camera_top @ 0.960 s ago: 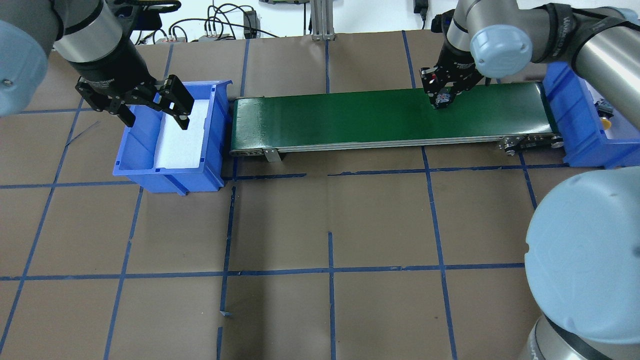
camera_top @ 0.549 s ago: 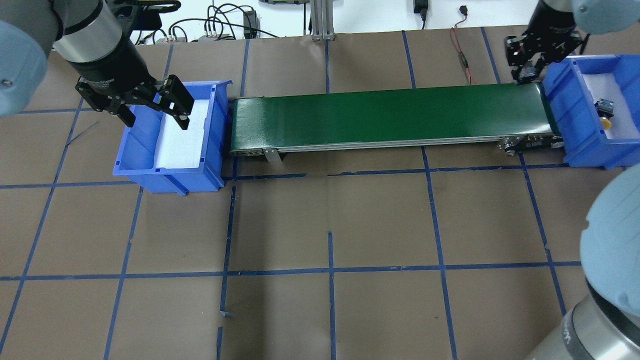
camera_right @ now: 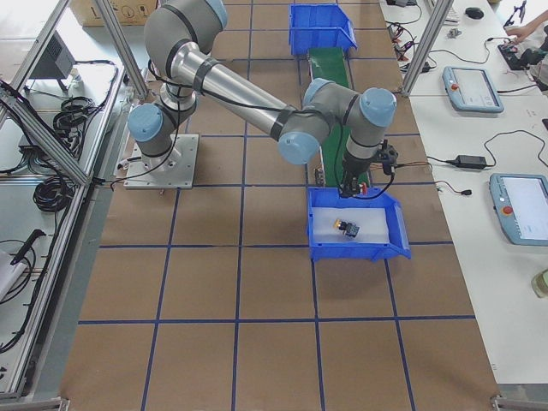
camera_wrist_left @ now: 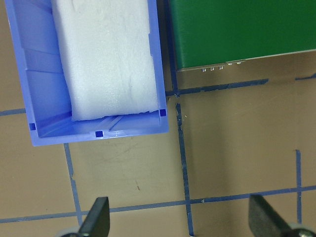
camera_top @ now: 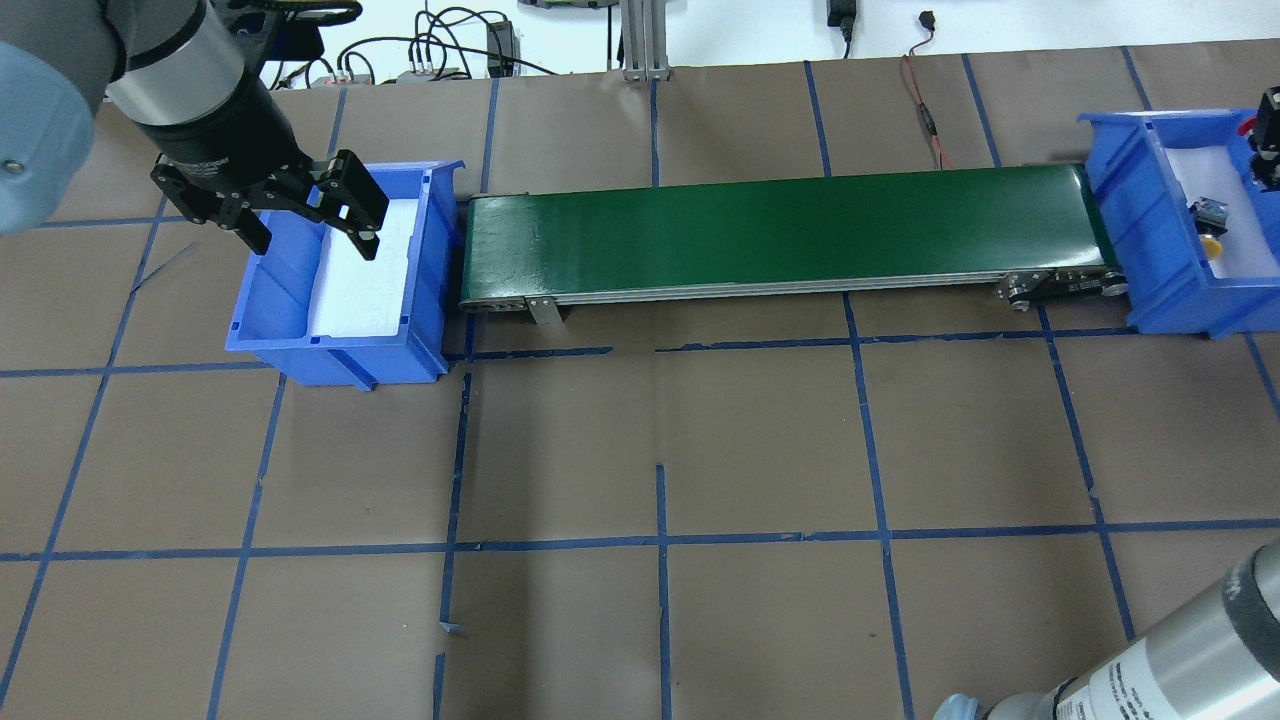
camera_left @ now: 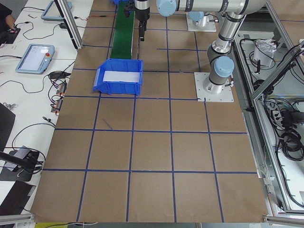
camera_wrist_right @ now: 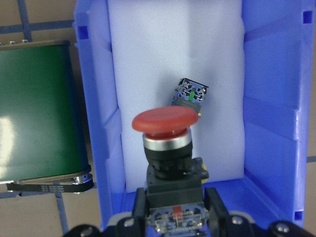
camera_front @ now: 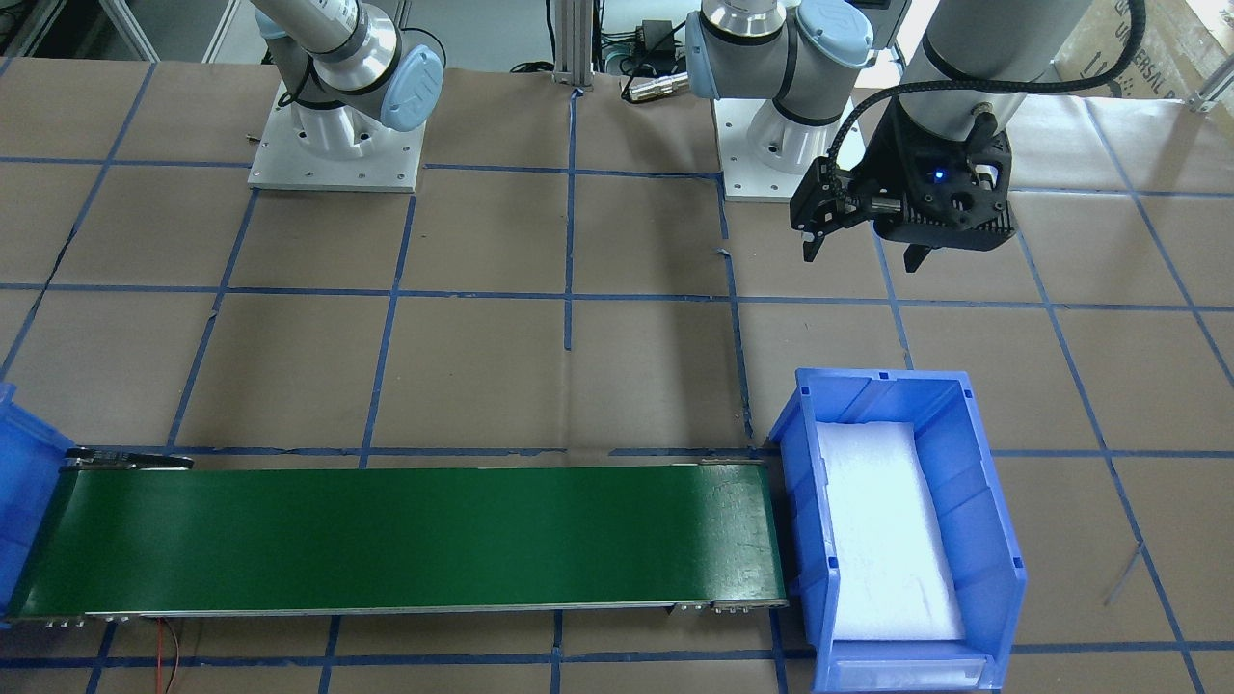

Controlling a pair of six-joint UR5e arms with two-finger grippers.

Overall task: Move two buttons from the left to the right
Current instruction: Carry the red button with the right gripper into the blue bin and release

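Observation:
My right gripper (camera_wrist_right: 176, 210) is shut on the black-and-grey block of the red-capped button (camera_wrist_right: 164, 123) and holds it above the right blue bin (camera_wrist_right: 276, 123). In the overhead view this gripper (camera_top: 1268, 150) shows only at the right edge. The yellow-capped button (camera_wrist_right: 190, 96) lies on its side on the white foam in that bin, and also shows in the overhead view (camera_top: 1208, 228) and the exterior right view (camera_right: 348, 229). My left gripper (camera_top: 310, 225) is open and empty, hovering over the table beside the left blue bin (camera_top: 340, 340).
A green conveyor belt (camera_top: 780, 235) runs between the two bins, with nothing on it. The left bin holds only white foam (camera_front: 882, 530). Cables (camera_top: 925, 110) lie behind the belt at the far right. The table is brown paper with blue tape lines.
My right gripper has carried the red button from the belt's right part rightward to above the right bin. The left arm has not moved.

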